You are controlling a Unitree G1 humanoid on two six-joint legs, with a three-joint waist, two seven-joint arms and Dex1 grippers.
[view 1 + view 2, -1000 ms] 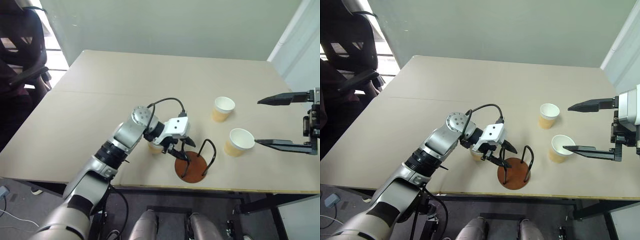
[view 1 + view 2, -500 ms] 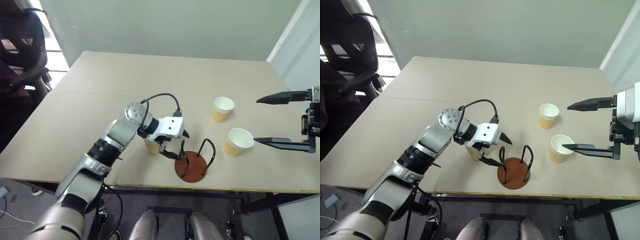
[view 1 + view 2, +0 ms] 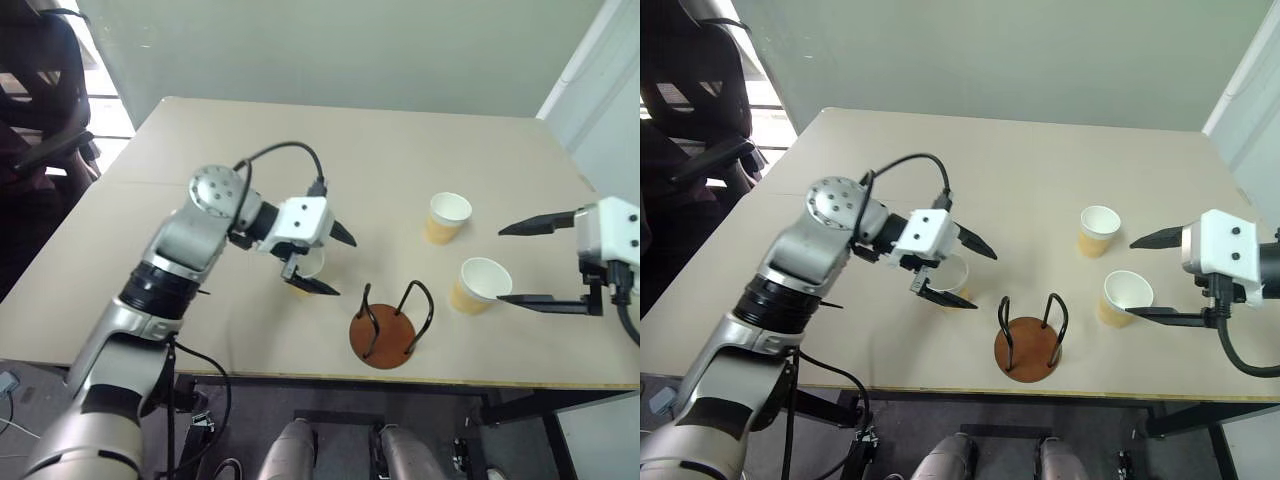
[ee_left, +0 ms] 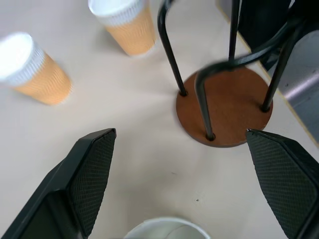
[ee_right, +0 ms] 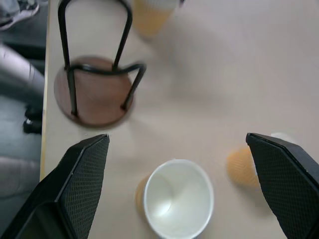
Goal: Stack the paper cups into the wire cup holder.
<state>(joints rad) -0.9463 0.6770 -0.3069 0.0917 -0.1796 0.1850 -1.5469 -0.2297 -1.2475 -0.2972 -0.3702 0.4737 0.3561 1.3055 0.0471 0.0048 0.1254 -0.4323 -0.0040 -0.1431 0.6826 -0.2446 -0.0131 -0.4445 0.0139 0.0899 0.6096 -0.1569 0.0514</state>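
1. Both claws stood wide open and held nothing: the left claw (image 3: 322, 262) hung above the counter with a paper cup beneath it, and the right claw (image 3: 518, 264) hovered just to the right of another cup.
2. A pale beige counter (image 3: 300, 160) carried everything, a faint seam running across its left half.
3. Behind it rose a plain greenish-grey wall (image 3: 350, 50), with a dark office chair (image 3: 40, 90) off the left corner by a bright window.
4. The wire cup holder (image 3: 388, 328) stood near the front edge with no cup in it, its black loops upright on the reddish-brown base.
5. One of the paper cups (image 3: 305, 270) stood upright just to the left of the holder, under the left claw's fingers.
6. A second cup (image 3: 476, 285) stood to the holder's right, and the third cup (image 3: 446, 217) sat further back; these two were near each other but apart.
7. The left arm (image 3: 180, 260) reached in from the front left, bent at the elbow, its claw pointing right and downward.
8. The right claw pointed leftward, one finger above the other, towards the nearest cup's side.
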